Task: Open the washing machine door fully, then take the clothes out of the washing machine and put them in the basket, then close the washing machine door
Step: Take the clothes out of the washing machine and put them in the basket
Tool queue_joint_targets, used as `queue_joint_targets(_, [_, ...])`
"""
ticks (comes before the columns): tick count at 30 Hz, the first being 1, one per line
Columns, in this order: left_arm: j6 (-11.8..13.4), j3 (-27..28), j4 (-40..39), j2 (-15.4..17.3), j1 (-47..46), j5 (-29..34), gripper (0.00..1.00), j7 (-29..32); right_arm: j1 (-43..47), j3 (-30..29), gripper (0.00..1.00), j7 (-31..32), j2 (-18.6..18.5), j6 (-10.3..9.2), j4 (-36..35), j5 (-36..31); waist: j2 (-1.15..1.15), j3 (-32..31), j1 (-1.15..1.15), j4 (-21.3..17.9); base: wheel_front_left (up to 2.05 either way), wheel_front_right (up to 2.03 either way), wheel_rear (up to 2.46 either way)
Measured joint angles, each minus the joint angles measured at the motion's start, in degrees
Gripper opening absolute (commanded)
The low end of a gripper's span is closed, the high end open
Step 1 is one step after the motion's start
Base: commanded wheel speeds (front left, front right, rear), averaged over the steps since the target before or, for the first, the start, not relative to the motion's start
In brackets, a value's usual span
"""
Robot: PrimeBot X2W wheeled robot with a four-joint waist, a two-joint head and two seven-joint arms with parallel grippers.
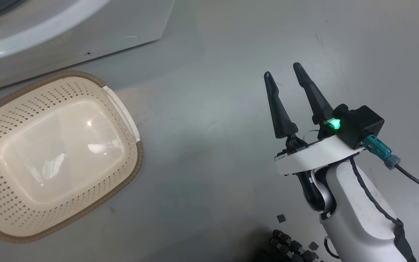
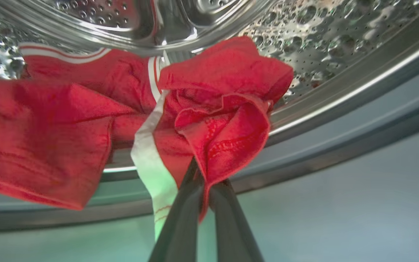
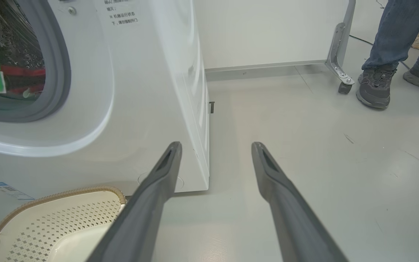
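My left gripper (image 2: pixel 207 178) is clamped tight on a bunched fold of the clothes (image 2: pixel 224 120), which stands straight up off the fingertips at the lip of the washing machine (image 2: pixel 322 32) drum. The rest of the red cloth runs leftward across the drum mouth, with a white stripe hanging beside the fingers. The left fingers point into the drum. My right gripper (image 1: pixel 282 71) hangs spread wide and empty above the floor, right of the basket (image 1: pixel 139 156), with its fingers pointing away.
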Motion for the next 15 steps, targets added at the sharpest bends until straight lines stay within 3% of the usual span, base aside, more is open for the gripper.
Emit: queue_joint_targets(15, [-1.93, -1.4, -2.49, -3.7, 5.27, 0.45, 0.0, -12.84, 0.04, -1.36, 1.0, 0.0, -0.03, 0.07, 2.38, -5.34, 0.0, -4.17, 0.0, 3.77, 0.0, 0.0, 0.0])
